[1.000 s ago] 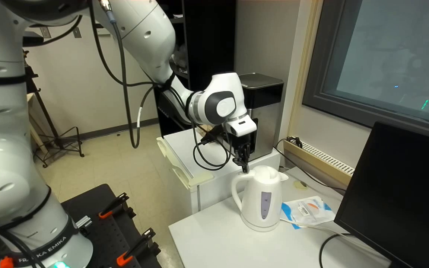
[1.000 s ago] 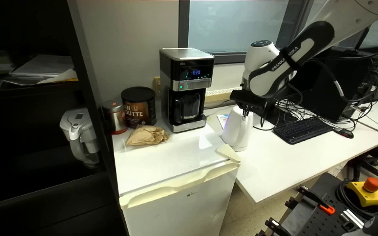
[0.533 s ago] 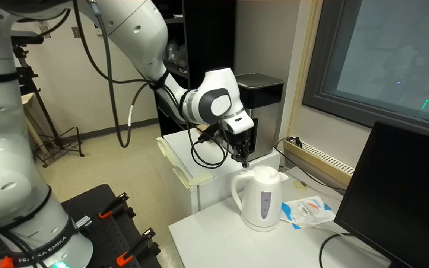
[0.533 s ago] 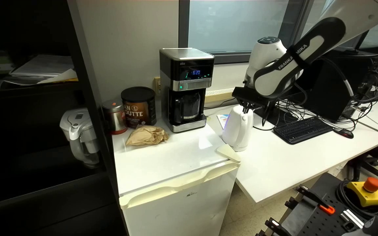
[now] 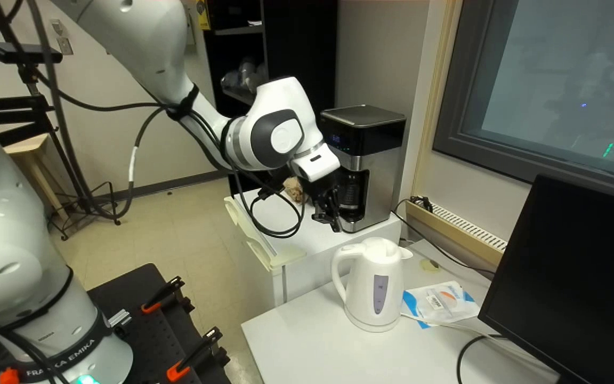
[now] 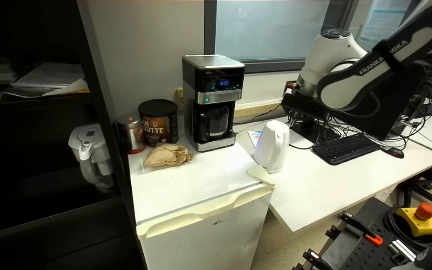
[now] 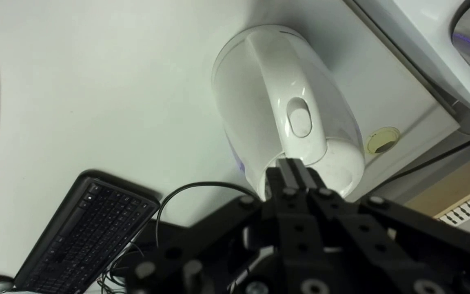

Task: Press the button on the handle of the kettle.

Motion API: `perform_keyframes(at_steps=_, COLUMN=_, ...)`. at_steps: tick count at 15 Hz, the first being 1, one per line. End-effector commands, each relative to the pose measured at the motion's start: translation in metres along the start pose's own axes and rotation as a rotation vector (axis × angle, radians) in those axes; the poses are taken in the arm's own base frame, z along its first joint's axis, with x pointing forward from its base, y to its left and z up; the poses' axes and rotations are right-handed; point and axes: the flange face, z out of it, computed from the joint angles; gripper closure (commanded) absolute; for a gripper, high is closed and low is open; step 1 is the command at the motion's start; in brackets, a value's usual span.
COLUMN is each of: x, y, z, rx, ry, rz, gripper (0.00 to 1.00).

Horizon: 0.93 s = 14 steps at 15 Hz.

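Observation:
The cream-white kettle stands upright on the white desk, and it also shows in an exterior view and in the wrist view. Its loop handle faces my camera, with an oval button near its top end, close to the lid. The handle also shows in an exterior view. My gripper is shut and empty, its fingertips side by side. In the wrist view they overlap the lid's edge. In an exterior view the gripper hangs above and apart from the kettle.
A coffee machine stands on the white fridge beside the desk. A monitor, a keyboard with cables, and a blue-white packet are on the desk. The kettle's cord runs along the desk.
My gripper has risen off the top of the kettle's handle and drawn back toward the robot's base, leaving a gap. The kettle has not moved. The gripper stays shut.

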Motion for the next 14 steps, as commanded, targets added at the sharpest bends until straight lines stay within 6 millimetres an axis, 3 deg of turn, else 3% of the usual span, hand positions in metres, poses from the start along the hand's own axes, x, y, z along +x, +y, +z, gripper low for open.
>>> perform_keyframes(at_steps=1, x=-0.011, y=0.023, z=-0.028, rx=0.042, ry=0.040, rz=0.017, gripper=1.00)
perform_keyframes(at_steps=7, x=-0.022, y=0.037, z=-0.047, rx=0.061, ry=0.058, rz=0.021, gripper=0.99)
perform_keyframes(at_steps=14, x=-0.032, y=0.045, z=-0.054, rx=0.083, ry=0.061, rz=0.018, gripper=0.99)
